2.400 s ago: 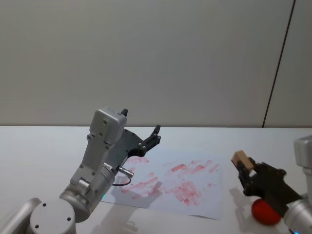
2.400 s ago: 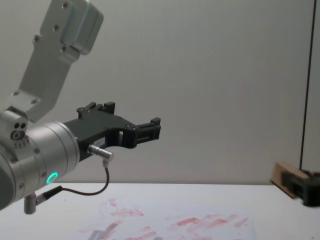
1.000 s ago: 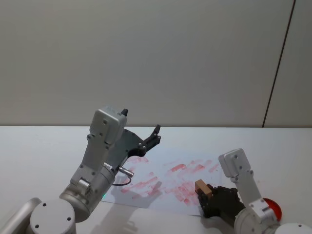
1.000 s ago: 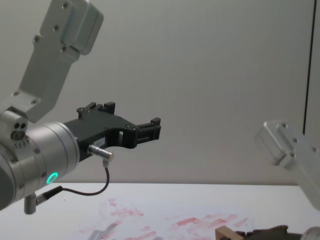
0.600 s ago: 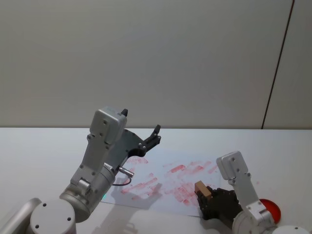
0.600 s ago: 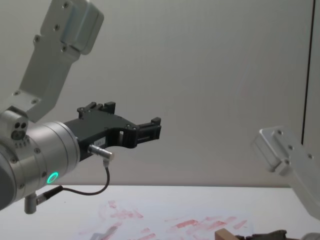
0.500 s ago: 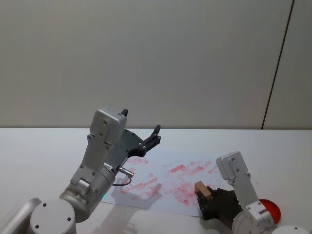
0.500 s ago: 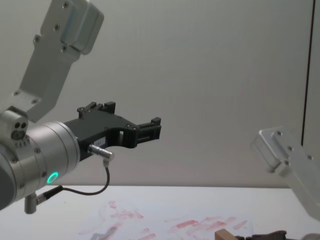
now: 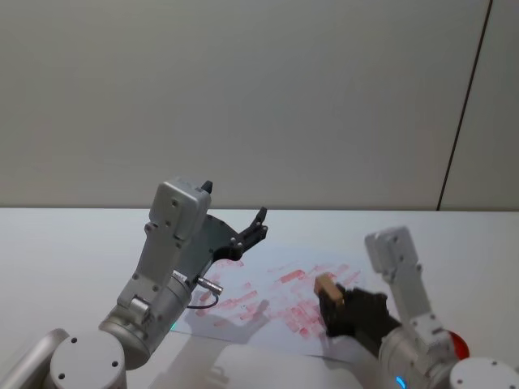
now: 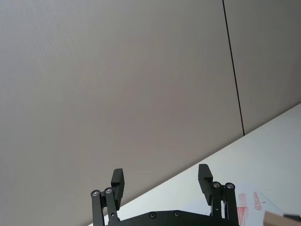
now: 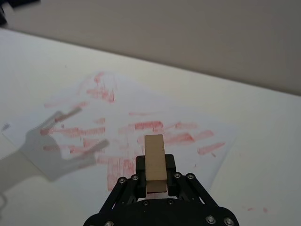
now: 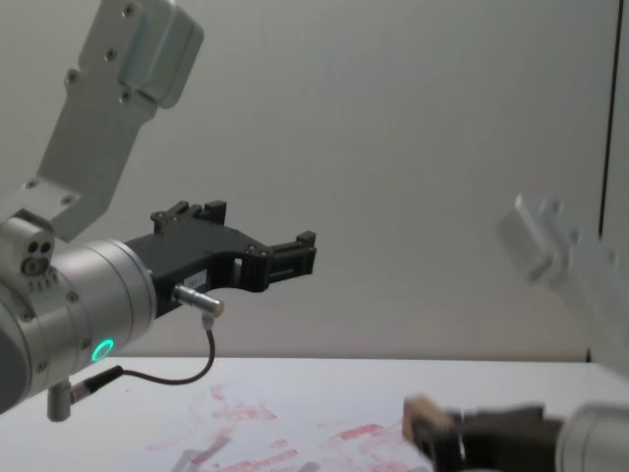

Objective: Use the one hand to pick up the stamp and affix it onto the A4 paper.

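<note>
I held the stamp over the A4 paper.
My right gripper squeezed it tight above the red marks; my left gripper hung up high, fingers spread apart.

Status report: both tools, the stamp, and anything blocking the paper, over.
Right tool shut on stamp, held over the paper. Left tool open, raised at left, idle. Nothing between stamp and paper.

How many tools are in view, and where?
2. The left tool is open, raised at the left of the A4 paper; the right tool grips the stamp over it. None seems hidden.
</note>
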Motion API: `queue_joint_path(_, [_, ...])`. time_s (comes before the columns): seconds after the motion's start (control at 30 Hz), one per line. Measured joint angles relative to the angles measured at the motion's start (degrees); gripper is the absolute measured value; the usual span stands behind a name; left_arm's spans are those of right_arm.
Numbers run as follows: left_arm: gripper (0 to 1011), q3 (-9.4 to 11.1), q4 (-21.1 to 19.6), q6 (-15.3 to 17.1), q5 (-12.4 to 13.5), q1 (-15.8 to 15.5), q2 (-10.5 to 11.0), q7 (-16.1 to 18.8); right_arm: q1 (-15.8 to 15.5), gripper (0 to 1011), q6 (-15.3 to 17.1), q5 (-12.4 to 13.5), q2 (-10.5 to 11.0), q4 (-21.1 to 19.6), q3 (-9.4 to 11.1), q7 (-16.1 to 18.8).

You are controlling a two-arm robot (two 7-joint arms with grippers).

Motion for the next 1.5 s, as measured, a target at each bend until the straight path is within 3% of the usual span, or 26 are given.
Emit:
queue_joint_path(0.33, [1002,0.00,0.00,0.00,0.00,0.00,0.00,0.00,0.14,220,0.21,5.20,0.62,-6.83,2.41,-2.32])
queue_joint_path(0.63, [1003,0.00,0.00,0.00,0.00,0.00,0.00,0.00,-3.20,219,1.77,8.96,4.46,-12.89,5.37,-4.15])
queue_joint_path(0.77, [1003,0.00,0.00,0.00,0.00,0.00,0.00,0.00,-6.22,219,2.62,10.34,7.32,-15.64,6.91,-4.82])
queue_joint_path(1.17, [1003,0.00,0.00,0.00,0.00,0.00,0.00,0.00,-12.96,219,3.46,12.34,13.48,-19.87,10.15,-5.61])
queue_joint_path(1.5, [1002,0.00,0.00,0.00,0.00,0.00,0.00,0.00,-15.61,219,3.45,12.20,15.95,-20.38,11.43,-5.74])
